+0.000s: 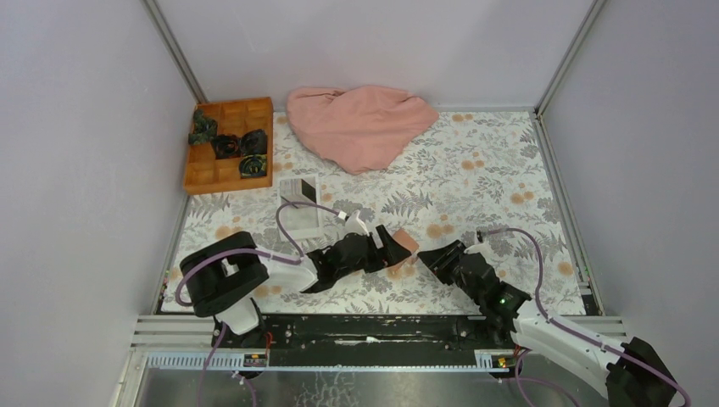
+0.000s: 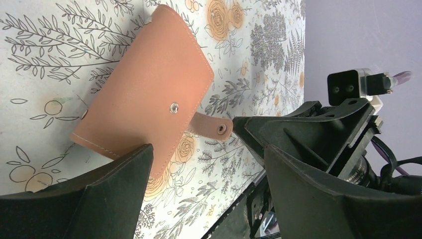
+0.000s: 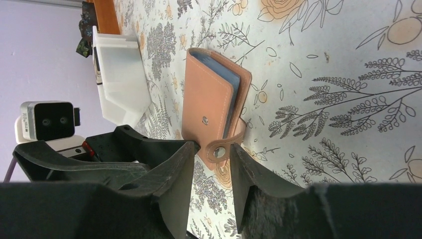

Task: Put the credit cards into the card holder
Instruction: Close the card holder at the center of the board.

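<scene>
- Card holder (image 2: pixel 149 99): lies folded on the floral surface (image 1: pixel 475 170), toward its near edge. Bluish-grey plastic sleeves (image 3: pixel 233 92) show in its open side.
- Handling, judged: light, thin and soft, likely to slide or flop. The unsnapped strap tab (image 3: pixel 217 151) is the ready hold.
- Right gripper (image 3: pixel 211 147): jaws apart, straddling the strap tab; contact unclear.
- Left gripper (image 2: pixel 208 149): jaws wide apart just beside the holder, gripping nothing.
- Room: the two grippers crowd each other, the white tray (image 3: pixel 119 74) is near, and there is open surface beyond.
</scene>
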Controlling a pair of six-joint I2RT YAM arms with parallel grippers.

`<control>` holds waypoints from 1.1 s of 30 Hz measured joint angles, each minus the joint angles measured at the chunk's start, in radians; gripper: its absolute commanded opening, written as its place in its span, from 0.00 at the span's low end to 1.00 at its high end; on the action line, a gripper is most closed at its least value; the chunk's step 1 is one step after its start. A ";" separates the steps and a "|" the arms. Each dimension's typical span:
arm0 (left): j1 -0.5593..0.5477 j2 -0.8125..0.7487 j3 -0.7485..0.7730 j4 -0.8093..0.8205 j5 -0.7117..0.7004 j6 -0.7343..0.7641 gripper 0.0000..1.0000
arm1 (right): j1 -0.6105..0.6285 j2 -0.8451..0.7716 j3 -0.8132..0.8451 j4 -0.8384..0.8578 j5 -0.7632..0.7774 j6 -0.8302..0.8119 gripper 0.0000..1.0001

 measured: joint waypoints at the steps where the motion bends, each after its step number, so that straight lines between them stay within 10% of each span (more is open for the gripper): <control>1: 0.000 -0.005 0.000 -0.003 -0.002 0.000 0.90 | 0.000 -0.008 0.000 -0.012 0.002 0.003 0.39; 15: 0.012 -0.201 0.046 -0.156 -0.131 0.130 0.93 | 0.000 -0.073 0.000 -0.093 0.010 0.028 0.33; 33: 0.124 -0.083 -0.061 -0.076 -0.031 0.202 0.80 | 0.010 0.090 0.000 0.004 0.009 0.047 0.30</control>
